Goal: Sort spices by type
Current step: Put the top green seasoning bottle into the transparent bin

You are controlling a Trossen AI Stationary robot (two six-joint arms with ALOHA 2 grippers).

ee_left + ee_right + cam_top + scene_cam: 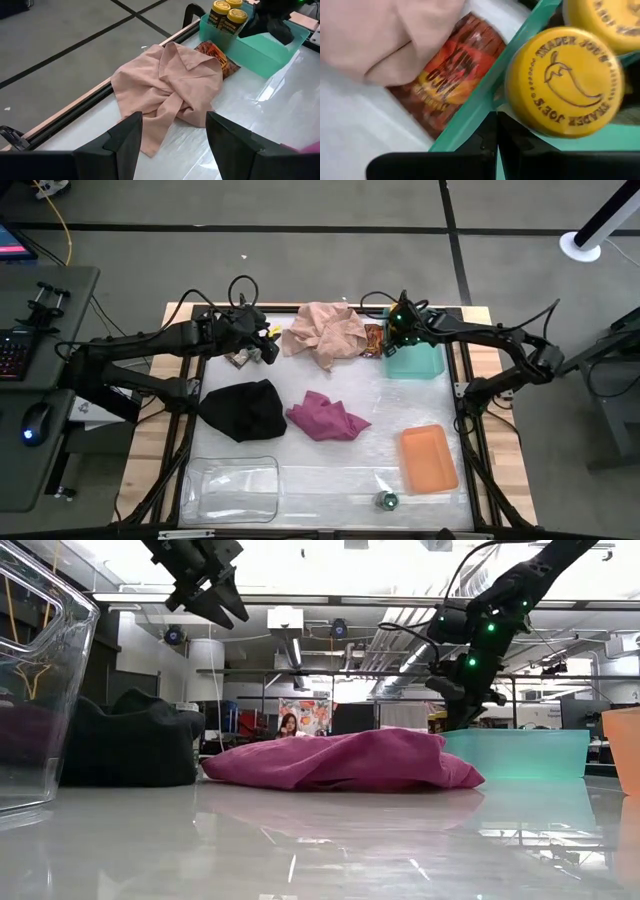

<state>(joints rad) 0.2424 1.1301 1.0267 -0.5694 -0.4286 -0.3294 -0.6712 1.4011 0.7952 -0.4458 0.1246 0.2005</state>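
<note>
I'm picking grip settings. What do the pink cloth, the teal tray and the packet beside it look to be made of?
Pink cloth: soft woven fabric, matte, going by its limp folds and creases. Teal tray: likely rigid plastic, with thin, smooth, slightly translucent walls. Packet: probably foil or plastic film, since its printed surface is glossy and crinkled.

We see bright overhead light; glare washes the table (330, 840) at six o'clock, and the yellow lid (564, 82) blurs.
</note>
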